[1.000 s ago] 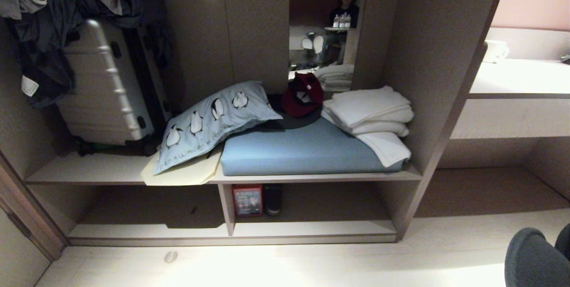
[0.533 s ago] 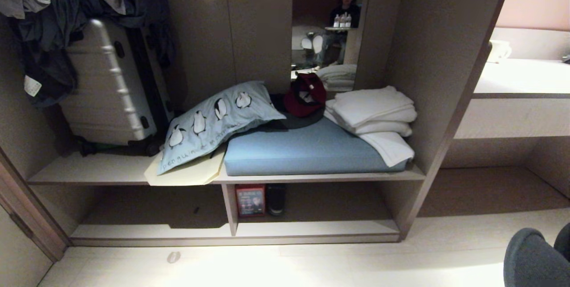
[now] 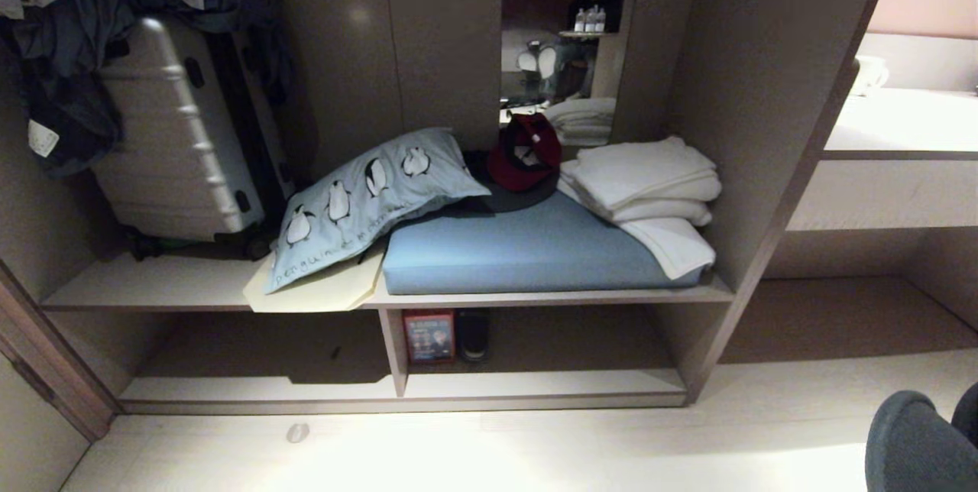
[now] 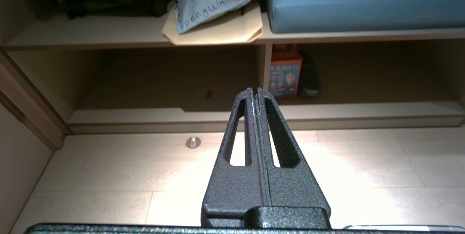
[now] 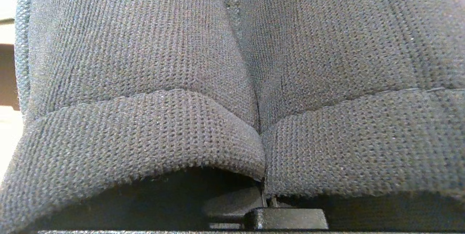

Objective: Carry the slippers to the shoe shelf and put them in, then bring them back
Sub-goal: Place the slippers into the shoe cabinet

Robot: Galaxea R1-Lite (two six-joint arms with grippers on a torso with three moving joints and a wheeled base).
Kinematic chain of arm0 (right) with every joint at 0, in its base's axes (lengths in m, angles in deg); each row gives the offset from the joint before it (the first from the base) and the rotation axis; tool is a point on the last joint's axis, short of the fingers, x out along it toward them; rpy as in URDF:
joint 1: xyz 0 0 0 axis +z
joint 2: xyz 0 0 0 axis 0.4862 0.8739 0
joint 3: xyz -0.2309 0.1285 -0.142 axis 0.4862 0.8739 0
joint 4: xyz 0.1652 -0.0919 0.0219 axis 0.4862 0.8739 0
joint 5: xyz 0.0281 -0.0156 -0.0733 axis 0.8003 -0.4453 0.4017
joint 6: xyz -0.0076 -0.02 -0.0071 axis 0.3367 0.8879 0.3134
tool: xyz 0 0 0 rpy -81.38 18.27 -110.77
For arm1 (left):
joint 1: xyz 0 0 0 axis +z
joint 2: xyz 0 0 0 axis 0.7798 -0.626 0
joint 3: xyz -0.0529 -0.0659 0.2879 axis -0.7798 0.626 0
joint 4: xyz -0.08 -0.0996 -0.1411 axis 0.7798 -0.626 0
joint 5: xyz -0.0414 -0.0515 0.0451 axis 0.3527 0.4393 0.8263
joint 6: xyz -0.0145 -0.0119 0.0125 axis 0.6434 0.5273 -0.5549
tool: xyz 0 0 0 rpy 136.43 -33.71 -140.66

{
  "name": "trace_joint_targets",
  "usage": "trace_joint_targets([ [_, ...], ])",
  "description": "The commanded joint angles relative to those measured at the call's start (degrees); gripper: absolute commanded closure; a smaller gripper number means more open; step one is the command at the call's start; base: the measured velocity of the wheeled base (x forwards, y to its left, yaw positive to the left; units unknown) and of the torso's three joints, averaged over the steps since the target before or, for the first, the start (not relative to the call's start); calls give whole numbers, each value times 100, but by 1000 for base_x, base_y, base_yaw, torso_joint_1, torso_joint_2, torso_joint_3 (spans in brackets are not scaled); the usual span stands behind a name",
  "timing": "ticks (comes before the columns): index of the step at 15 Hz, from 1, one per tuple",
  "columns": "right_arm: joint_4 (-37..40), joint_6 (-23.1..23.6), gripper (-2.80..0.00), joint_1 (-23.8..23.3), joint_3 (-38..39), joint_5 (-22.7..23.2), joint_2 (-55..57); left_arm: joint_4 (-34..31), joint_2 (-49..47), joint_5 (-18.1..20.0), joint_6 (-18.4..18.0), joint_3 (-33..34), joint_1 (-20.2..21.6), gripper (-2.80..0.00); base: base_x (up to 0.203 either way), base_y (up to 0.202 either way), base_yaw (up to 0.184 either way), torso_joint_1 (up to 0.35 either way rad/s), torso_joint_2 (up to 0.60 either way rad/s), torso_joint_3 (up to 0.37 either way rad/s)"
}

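Observation:
The slippers (image 3: 913, 442), a dark charcoal fabric pair, show at the bottom right corner of the head view. They fill the right wrist view (image 5: 145, 81), pressed side by side. My right gripper (image 5: 264, 199) is shut on them where their inner edges meet, its fingers mostly hidden by the fabric. The shoe shelf (image 3: 535, 383) is the low pale cubby under the bench, straight ahead across the floor; the left wrist view shows it too (image 4: 345, 112). My left gripper (image 4: 254, 90) is shut and holds nothing, hanging over the pale floor in front of the shelf.
In the cubby stand a red box (image 3: 429, 335) and a lone black shoe (image 3: 474, 333) beside the divider. On the bench above lie a penguin pillow (image 3: 367, 202), blue cushion (image 3: 527, 251), white towels (image 3: 649, 186) and silver suitcase (image 3: 176, 133). A desk (image 3: 894, 140) is at right.
The whole head view has shifted slightly, with the shelf and bench sliding up and a little right, so the camera moved. The slippers stay in the same corner.

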Motion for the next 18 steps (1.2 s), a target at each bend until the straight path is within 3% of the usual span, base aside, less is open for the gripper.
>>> trace_joint_targets([
  [1, -1, 5, 0, 4, 5, 2, 5, 0, 0, 1, 3, 1, 0, 0, 0, 0, 0, 2, 5, -193],
  [18, -1, 5, 0, 4, -3, 2, 5, 0, 0, 1, 3, 1, 0, 0, 0, 0, 0, 3, 2, -196],
])
